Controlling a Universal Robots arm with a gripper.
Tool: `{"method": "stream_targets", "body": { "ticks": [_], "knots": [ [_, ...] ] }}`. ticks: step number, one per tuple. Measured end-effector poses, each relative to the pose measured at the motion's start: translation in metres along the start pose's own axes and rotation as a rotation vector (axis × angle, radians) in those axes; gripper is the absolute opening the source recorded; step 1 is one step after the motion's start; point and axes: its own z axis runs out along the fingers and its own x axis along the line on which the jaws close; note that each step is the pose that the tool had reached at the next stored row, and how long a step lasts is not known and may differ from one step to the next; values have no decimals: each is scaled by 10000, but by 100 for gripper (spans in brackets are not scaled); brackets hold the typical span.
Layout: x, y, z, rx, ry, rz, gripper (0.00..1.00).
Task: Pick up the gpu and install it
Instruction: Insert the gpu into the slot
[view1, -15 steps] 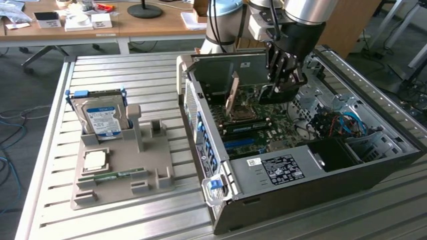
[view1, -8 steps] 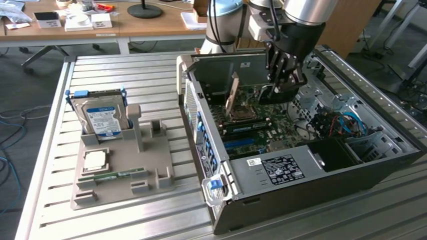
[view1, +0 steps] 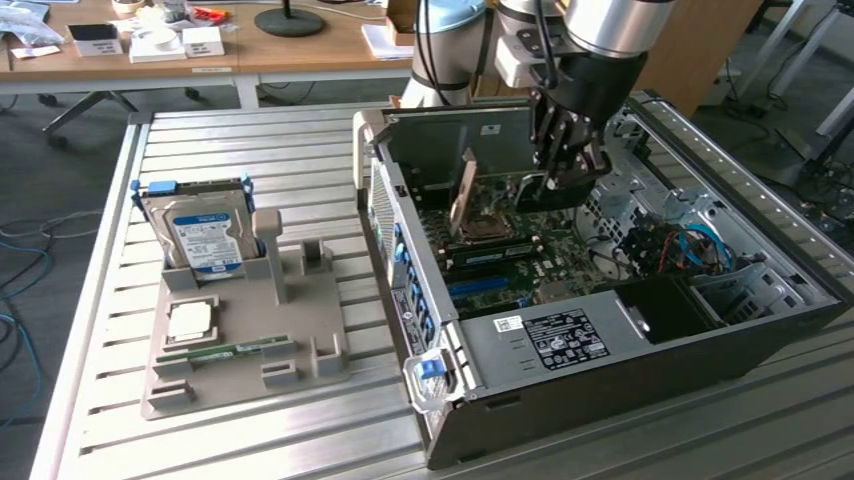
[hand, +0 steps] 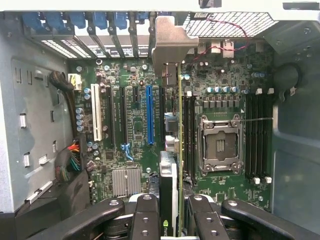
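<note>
Table (view1: 240, 140): ribbed metal slats with long straight grooves. The strip between the holder and the case is bare.
Holder (view1: 240, 380): flat grey plastic plate with blocky posts, at the exterior view's left.
Hard drive (view1: 207, 235): silver metal box with a blue-white label, standing on edge in the holder's far corner.
Chip (view1: 191, 320): small pale square lying flat on the holder.
Memory stick (view1: 234, 352): narrow green strip standing on its long edge, just in front of the chip.
Case (view1: 627, 370): dark sheet-metal box on its side with the lid off. The walls are thin and straight.
Motherboard (hand: 135, 125): green board crowded with small parts. It carries a long blue slot (hand: 149, 115) and a square metal processor socket (hand: 220, 145).
Claw (view1: 563, 185): black jointed metal fingers (hand: 146, 215) reaching down into the case, pinching the gpu from both faces.
Gpu (hand: 176, 150): thin green board held on edge over the motherboard, between the blue slot and the socket. Its bent silver bracket sits toward the slotted rear wall. I cannot tell whether its lower edge is seated.
Room: the space on either side of the gpu is narrow.
Cables (view1: 687, 250): blue and red loops bunched at the exterior view's right.
</note>
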Motion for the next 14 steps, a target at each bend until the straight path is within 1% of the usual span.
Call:
{"method": "stream_targets", "body": {
  "ticks": [6,14],
  "knots": [
    [3,2,37,-1,2,-1,27],
    [4,2,50,1,-4,-1,27]
  ]
}}
